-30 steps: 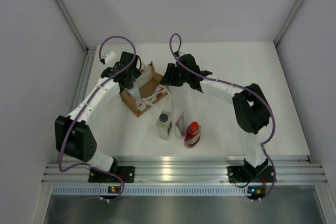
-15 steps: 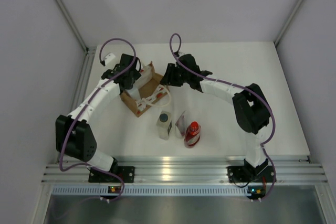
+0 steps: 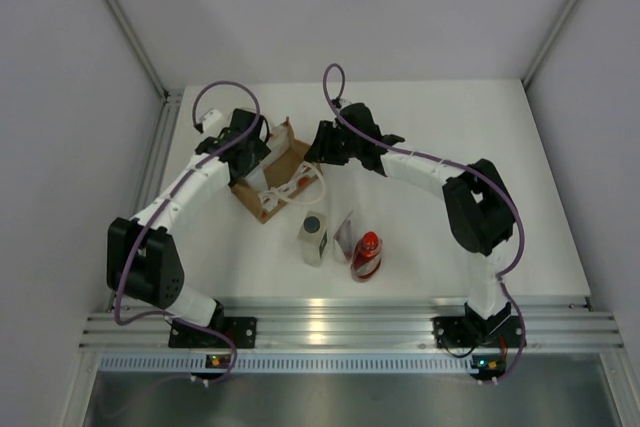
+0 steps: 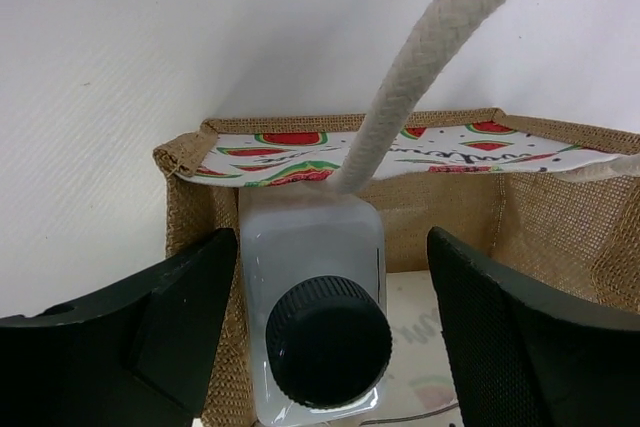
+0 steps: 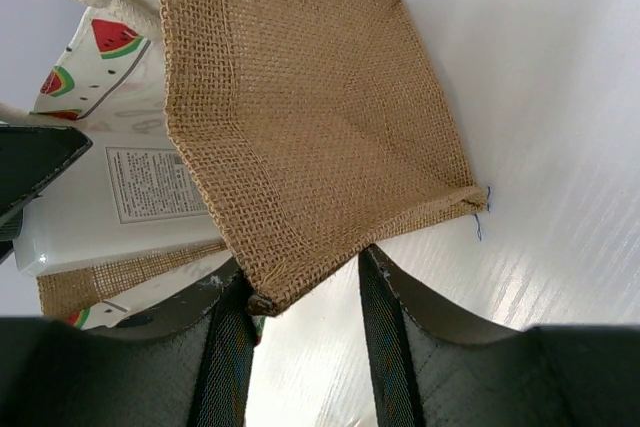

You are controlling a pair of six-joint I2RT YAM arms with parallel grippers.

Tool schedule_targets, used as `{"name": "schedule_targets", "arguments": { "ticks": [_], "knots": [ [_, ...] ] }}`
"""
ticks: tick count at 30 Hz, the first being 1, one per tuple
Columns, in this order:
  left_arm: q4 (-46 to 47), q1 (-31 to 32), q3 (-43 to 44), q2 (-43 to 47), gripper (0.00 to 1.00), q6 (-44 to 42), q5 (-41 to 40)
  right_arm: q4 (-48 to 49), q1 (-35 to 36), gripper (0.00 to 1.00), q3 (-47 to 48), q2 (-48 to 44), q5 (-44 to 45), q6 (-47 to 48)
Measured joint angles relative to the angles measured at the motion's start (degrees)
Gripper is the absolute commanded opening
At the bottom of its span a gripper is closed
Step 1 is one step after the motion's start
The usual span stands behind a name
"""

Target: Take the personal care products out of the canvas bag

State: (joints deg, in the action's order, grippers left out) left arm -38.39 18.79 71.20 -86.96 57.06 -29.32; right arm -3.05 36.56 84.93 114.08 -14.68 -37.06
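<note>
In the top view, the bag [image 3: 290, 157] is seen lying on the table [image 3: 450, 117] between the two arms, with the left gripper [image 3: 252, 152] at its mouth and the right gripper [image 3: 318, 147] at its far side. Three products have already been set out nearer the bases: a white bottle [image 3: 313, 235], a tube [image 3: 345, 237] and a red bottle [image 3: 366, 255].

In the left wrist view, the last bottle [image 4: 315, 257] is shown inside the bag, dark cap toward the camera, under a rope handle [image 4: 420, 77]. It is straddled by the fingers [image 4: 170, 327], which are spread wide; nothing is grasped yet.

In the right wrist view, the jaws are drawn close with the bag's jute corner between them, so the bag appears to be pinned.

The step in hand is judged to be the removal of the fourth product. The left jaws would need to be closed on the bottle's body and drawn back clear of the handle while the bag is held down.
</note>
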Motion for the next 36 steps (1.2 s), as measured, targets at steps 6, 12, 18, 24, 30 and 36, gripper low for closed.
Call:
{"name": "schedule_targets", "arguments": {
  "ticks": [6, 12, 18, 24, 30, 36],
  "knots": [
    [0.3, 0.0, -0.1, -1.9, 0.79, -0.5, 1.0, 0.0, 0.0, 0.41, 0.0, 0.0, 0.0, 0.0],
    [0.5, 0.0, -0.2, -4.6, 0.73, -1.8, 2.6, 0.0, 0.0, 0.41, 0.0, 0.0, 0.0, 0.0],
    [0.2, -0.2, -0.1, -4.7, 0.25, -4.2, 2.5, 0.0, 0.0, 0.41, 0.0, 0.0, 0.0, 0.0],
    [0.2, -0.2, 0.1, -4.7, 0.00, -5.4, 2.7, 0.2, 0.0, 0.41, 0.6, 0.9, -0.1, -0.1],
    [-1.8, -0.2, 2.3, -5.0, 0.00, -9.4, 5.5, 0.2, 0.0, 0.41, 0.7, 0.9, -0.5, -0.2],
    [-2.8, -0.2, 6.6, -5.4, 0.00, -15.0, 7.8, 0.2, 0.0, 0.41, 0.7, 1.0, -0.5, -0.2]
  ]
}}
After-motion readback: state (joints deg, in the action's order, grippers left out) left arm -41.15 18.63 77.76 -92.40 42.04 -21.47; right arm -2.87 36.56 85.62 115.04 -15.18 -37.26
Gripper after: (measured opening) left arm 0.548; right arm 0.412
